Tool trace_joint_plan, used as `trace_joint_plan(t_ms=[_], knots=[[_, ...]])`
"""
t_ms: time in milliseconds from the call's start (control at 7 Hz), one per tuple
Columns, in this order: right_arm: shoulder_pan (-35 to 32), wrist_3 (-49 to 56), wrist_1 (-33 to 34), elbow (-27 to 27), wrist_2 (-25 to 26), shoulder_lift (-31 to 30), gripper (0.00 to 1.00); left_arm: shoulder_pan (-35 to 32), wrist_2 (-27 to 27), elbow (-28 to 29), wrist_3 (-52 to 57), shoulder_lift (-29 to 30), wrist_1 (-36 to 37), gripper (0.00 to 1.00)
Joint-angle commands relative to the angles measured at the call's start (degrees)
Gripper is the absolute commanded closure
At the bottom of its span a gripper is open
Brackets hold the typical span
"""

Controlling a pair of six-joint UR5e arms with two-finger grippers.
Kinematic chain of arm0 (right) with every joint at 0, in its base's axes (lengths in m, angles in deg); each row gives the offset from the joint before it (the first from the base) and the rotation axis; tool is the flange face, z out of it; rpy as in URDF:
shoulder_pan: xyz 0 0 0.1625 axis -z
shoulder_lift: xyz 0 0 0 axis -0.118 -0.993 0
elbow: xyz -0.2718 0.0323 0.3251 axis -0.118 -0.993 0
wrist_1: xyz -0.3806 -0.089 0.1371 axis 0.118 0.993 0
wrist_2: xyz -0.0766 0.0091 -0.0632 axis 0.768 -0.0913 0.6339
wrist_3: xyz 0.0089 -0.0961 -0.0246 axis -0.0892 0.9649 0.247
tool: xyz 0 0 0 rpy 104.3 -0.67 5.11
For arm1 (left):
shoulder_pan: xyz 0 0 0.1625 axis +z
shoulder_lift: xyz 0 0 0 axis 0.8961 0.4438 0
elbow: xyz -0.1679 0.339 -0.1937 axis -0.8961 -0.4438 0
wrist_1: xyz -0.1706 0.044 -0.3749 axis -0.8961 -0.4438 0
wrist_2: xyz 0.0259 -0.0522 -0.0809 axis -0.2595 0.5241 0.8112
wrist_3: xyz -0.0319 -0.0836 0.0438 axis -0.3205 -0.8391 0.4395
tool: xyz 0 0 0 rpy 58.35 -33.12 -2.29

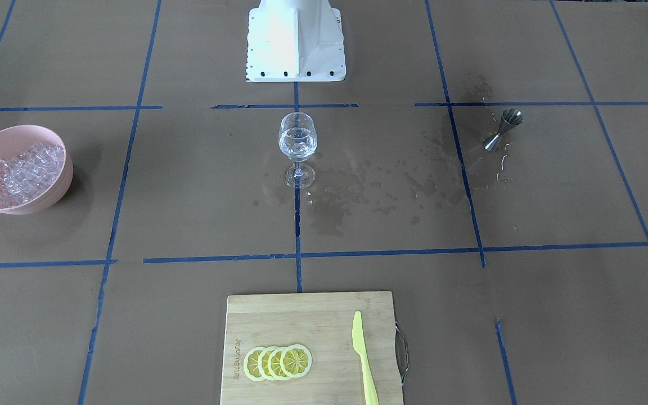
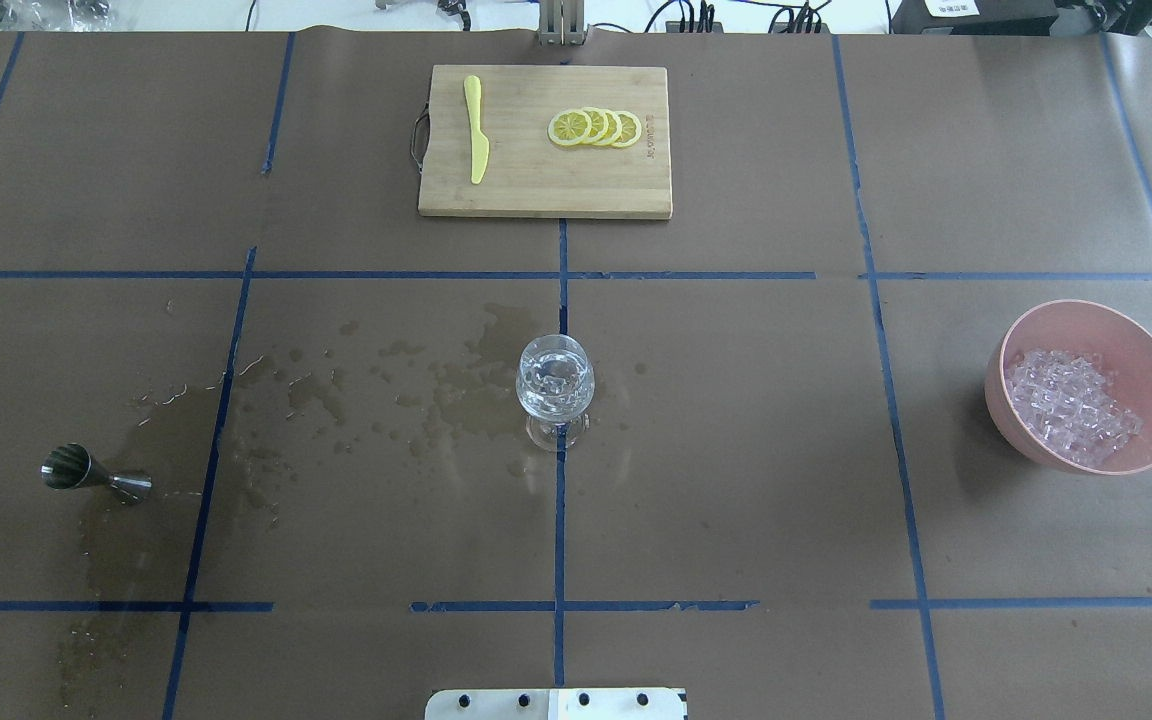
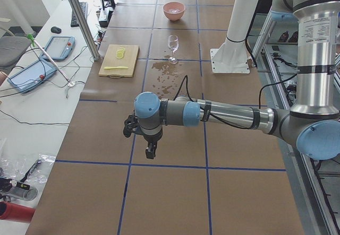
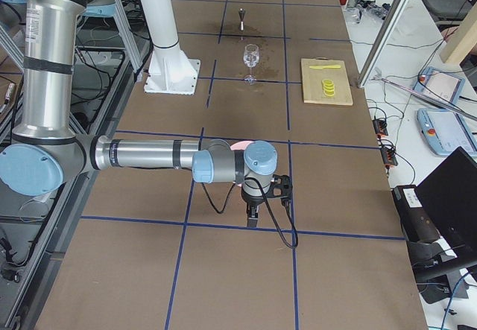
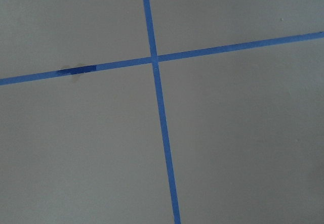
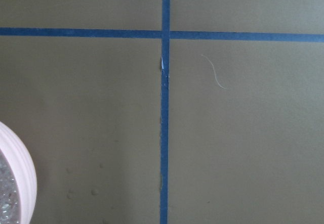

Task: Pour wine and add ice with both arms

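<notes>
A stemmed wine glass (image 1: pixel 297 140) (image 2: pixel 555 385) stands upright mid-table, holding clear wine (image 1: pixel 297 147) with what look like small clear cubes in it. The ice (image 1: pixel 23 171) (image 2: pixel 1071 405) lies heaped in a pink bowl (image 1: pixel 48 194) (image 2: pixel 1006 400) on the robot's right. Both arms are off to the table's ends. My left gripper (image 3: pixel 150 151) shows only in the exterior left view and my right gripper (image 4: pixel 252 214) only in the exterior right view; each hangs over bare paper, and both are open. The right wrist view catches the bowl's rim (image 6: pixel 23 178).
A steel jigger (image 1: pixel 503 130) (image 2: pixel 96 472) stands on the robot's left amid wet stains (image 2: pixel 436 390). A bamboo cutting board (image 1: pixel 313 320) (image 2: pixel 536 195) at the far edge carries lemon slices (image 2: pixel 596 127) and a yellow knife (image 2: pixel 476 140). The white base (image 1: pixel 296 39) stands behind the glass.
</notes>
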Motion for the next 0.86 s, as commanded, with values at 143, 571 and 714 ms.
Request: trace_joint_plan(t_ms=[143, 571, 714], knots=[[0.0, 0.1, -0.2, 0.5, -3.4, -0.1, 0.0, 0.0, 1.5, 0.1, 0.0, 0.0, -0.3, 0.0], [0.0, 0.1, -0.6, 1.0, -3.1, -0.5, 0.0, -0.1, 1.0, 0.3, -0.4, 0.2, -3.1, 0.0], [0.0, 0.2, -0.7, 1.0, -3.1, -0.5, 0.0, -0.1, 0.9, 0.2, -0.5, 0.2, -3.3, 0.0]])
